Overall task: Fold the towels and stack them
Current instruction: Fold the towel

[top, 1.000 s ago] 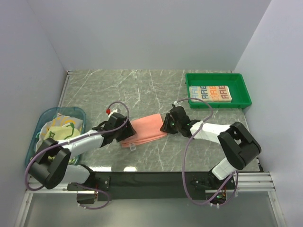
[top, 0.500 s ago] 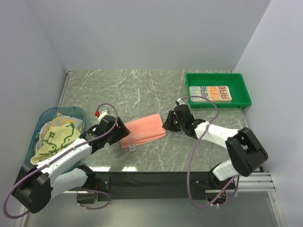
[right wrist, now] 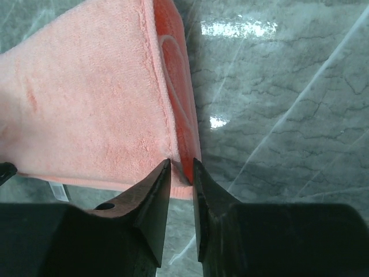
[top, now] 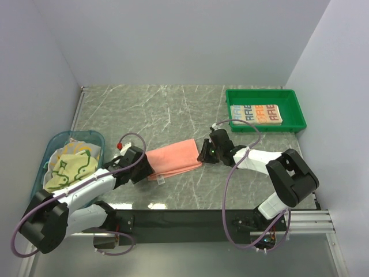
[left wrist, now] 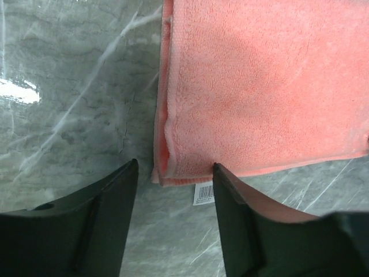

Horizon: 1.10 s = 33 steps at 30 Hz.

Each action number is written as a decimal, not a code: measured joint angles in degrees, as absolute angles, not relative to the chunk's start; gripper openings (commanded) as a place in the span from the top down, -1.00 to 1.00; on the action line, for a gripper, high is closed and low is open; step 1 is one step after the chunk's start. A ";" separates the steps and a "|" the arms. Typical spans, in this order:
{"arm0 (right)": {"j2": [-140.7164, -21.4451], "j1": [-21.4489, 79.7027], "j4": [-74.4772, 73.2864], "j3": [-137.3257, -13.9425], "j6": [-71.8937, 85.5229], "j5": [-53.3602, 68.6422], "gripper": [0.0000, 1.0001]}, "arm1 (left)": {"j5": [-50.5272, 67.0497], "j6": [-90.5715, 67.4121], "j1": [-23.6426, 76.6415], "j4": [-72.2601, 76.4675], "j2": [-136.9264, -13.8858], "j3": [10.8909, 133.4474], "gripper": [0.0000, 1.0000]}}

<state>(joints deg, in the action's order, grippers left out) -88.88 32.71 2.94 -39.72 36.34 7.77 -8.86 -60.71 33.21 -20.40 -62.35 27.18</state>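
On my left wrist feed the pink towel (left wrist: 265,86) runs off the top and right edges; its tag (left wrist: 203,193) is unreadably small. Its corner vanishes, probably pinched, between the fingers of the right gripper (right wrist: 182,172).

A grey-green marbled counter (top: 173,109) with pale veins fills the floor of a booth. A plain pale back wall (top: 184,40) and two side walls (top: 34,81) close it in. Glare patches (right wrist: 237,27) suggest overhead light, perhaps. A black rail (top: 184,219) edges the near side.
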 measured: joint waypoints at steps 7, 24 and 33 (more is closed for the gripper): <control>-88.86 32.69 2.92 -39.75 35.16 8.38 0.94 | -8.84 -60.69 33.21 -20.91 -62.39 27.40 -0.07; -88.64 32.69 2.33 -39.81 33.58 8.51 1.00 | -10.26 -59.11 33.21 -21.52 -64.49 29.74 0.20; -88.64 32.69 2.28 -39.81 33.32 8.51 1.00 | -11.46 -57.69 33.26 -21.43 -65.87 31.20 0.77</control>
<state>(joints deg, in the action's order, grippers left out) -88.64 32.69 2.28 -39.81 33.32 8.51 -11.46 -57.69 33.26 -21.43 -65.87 31.20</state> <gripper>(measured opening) 0.008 0.148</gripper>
